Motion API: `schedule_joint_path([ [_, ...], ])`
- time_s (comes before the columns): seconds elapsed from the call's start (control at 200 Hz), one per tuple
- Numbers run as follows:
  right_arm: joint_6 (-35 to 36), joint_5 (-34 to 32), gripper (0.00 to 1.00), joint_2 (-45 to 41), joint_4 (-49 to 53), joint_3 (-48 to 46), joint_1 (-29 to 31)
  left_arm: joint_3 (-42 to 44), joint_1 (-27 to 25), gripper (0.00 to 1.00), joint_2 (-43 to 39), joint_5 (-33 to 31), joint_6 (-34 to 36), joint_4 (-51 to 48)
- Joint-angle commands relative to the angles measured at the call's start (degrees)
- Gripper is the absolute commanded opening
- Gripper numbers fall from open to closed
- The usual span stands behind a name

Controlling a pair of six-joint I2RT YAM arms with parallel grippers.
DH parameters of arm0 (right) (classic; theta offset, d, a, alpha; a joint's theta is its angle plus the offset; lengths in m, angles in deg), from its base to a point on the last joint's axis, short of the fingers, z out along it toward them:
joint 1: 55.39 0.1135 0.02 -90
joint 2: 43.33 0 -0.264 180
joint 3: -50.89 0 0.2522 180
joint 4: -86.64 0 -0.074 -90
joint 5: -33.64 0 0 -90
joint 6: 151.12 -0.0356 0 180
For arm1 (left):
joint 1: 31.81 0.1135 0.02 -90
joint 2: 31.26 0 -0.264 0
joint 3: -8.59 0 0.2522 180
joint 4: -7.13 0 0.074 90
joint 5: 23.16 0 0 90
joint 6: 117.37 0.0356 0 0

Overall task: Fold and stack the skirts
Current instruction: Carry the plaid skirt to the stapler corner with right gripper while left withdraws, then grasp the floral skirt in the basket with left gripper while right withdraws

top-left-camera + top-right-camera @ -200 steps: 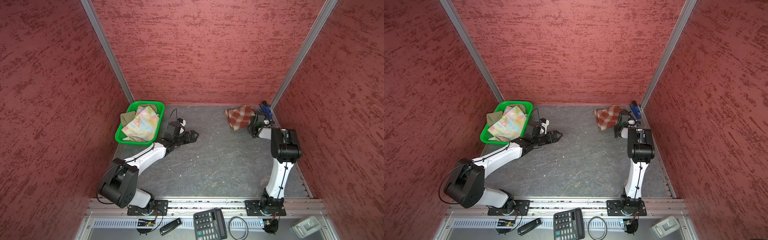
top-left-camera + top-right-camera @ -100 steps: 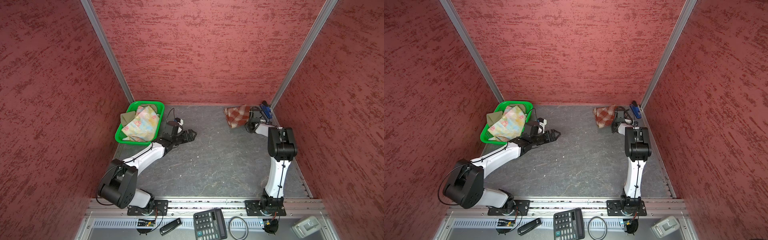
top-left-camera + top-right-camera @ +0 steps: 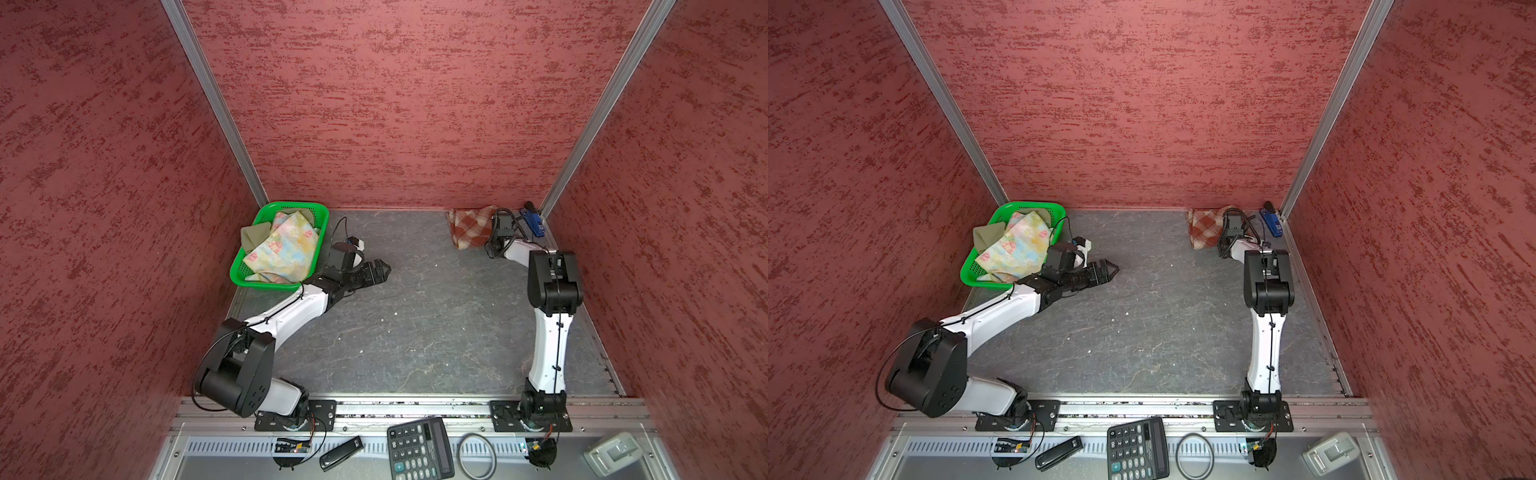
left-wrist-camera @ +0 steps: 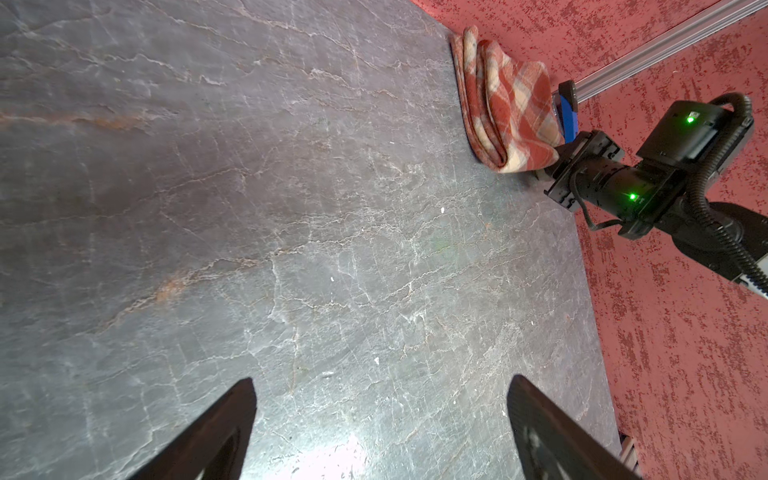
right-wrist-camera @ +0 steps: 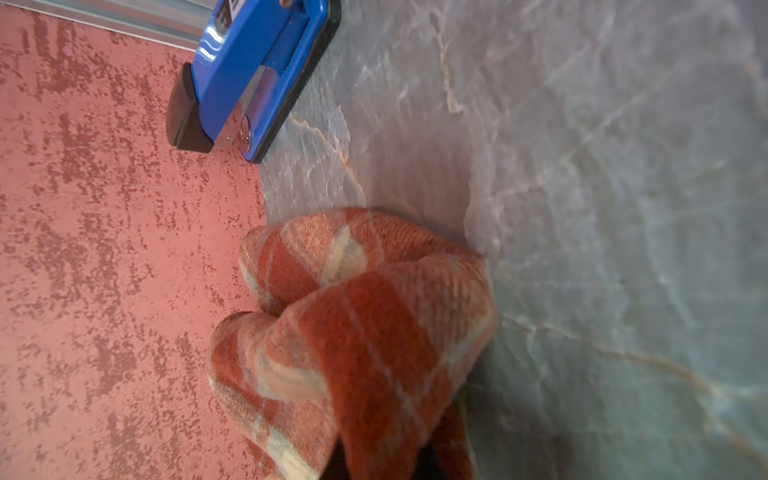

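Observation:
The red-brown and cream plaid skirt (image 3: 471,226) (image 3: 1206,228) lies bunched and folded at the back right of the table, against the wall. My right gripper (image 3: 491,241) (image 5: 380,461) is shut on its near edge; the cloth (image 5: 374,332) drapes over the jaws. The floral pastel skirt (image 3: 284,249) (image 3: 1017,247) and the olive skirt (image 3: 253,237) (image 3: 986,239) lie in the green basket (image 3: 291,205) at the back left. My left gripper (image 3: 380,270) (image 4: 381,380) stands open and empty, low over bare table beside the basket. The plaid skirt (image 4: 515,120) shows far off in the left wrist view.
A blue stapler (image 3: 534,222) (image 5: 257,70) lies in the back right corner, just beyond the plaid skirt. Red walls close in three sides. A calculator (image 3: 419,449), a grey ring (image 3: 477,455) and small devices lie on the front ledge behind the arm bases.
My right arm has carried the plaid skirt a little farther towards the back wall. The left gripper has drawn back slightly and stays open.

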Motion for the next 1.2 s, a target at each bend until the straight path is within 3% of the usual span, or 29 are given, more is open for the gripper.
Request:
schedule_joint_path([
  [0.0,-7.8,-0.6,0.1,1.3,5.5,2.0,0.3,-0.6,0.3,0.95,-1.5,-0.7,-0.8,-0.4],
  [0.135,-5.8,-0.2,0.43,-0.3,8.4,1.8,0.1,-0.7,0.3,0.95,-2.0,-1.2,-1.1,-0.4],
  [0.22,-3.5,1.8,0.73,-1.5,10.5,1.8,-0.2,-1.5,0.4,0.96,-2.3,-1.9,-1.2,-1.8],
  [0.336,-1.3,4.1,0.99,-4.0,17.8,1.7,-0.8,-3.6,0.7,0.97,-3.4,-4.0,-1.8,-5.4],
  [0.586,8.7,4.8,0.99,-13.4,29.2,-3.4,-4.1,-9.4,2.0,0.99,-4.5,-10.3,-3.4,-17.4],
  [0.686,15.4,6.5,0.99,-20.0,21.0,-12.8,-4.8,-14.3,2.9,1.0,-4.1,-13.7,-2.3,-23.7],
  [0.771,27.6,7.5,0.96,-26.7,9.4,-20.5,-4.0,-18.0,5.0,1.0,-4.2,-18.3,-0.8,-27.8],
  [0.841,38.1,8.8,0.94,-31.5,1.6,-24.7,-1.6,-21.2,7.6,1.0,-3.4,-23.5,0.6,-31.8],
  [0.967,55.9,15.6,0.9,-35.5,-4.4,-26.8,5.9,-25.1,15.5,1.0,0.0,-26.7,3.2,-34.8],
  [1.057,67.3,21.4,0.89,-38.0,-9.5,-28.9,13.8,-27.2,22.6,1.0,4.6,-24.7,3.5,-34.9],
  [1.192,77.7,27.4,0.87,-37.8,-8.9,-28.8,24.1,-31.3,29.8,1.0,13.2,-19.3,3.5,-32.5],
])
